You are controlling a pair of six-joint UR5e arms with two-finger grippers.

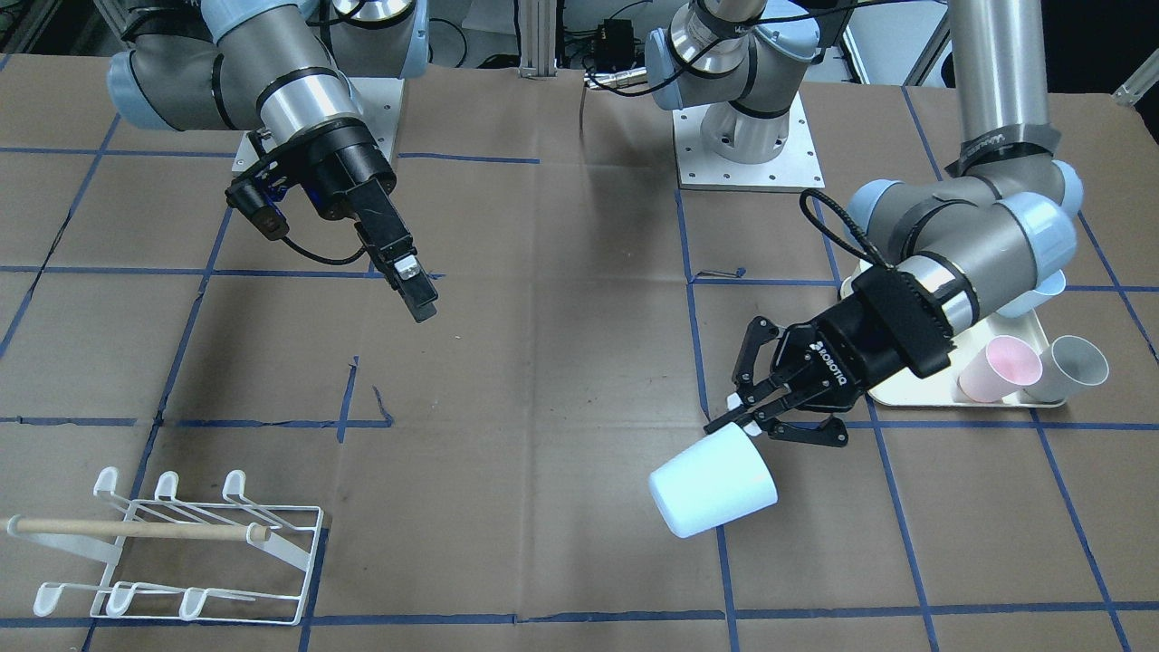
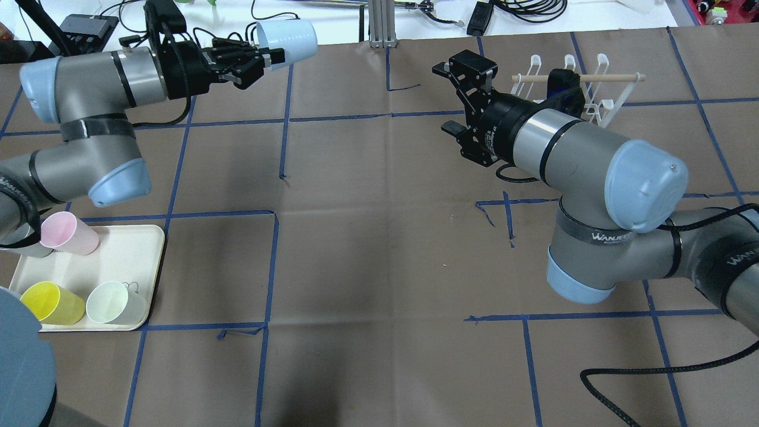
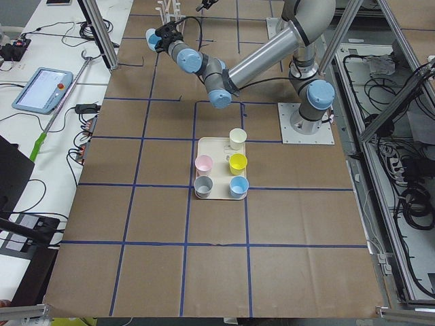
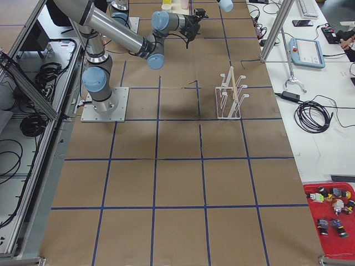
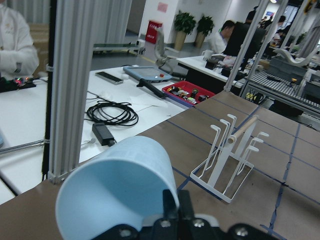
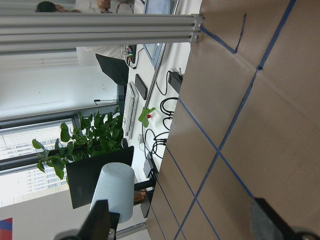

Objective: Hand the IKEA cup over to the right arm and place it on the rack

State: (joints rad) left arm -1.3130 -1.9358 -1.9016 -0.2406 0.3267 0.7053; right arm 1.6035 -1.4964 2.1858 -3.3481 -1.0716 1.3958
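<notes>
IKEA cup (image 1: pixel 713 493) is pinched at its rim by my left tool (image 1: pixel 738 418). My right tool (image 1: pixel 418 303) gapes wide, with handover and rack (image 1: pixel 181 552) placement not yet done.

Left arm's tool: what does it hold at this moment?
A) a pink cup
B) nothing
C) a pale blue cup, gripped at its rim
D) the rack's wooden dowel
C: the left tool is closed on the rim of the pale blue cup, which hangs tilted clear of the table, while the pink cup is on the tray.
</notes>
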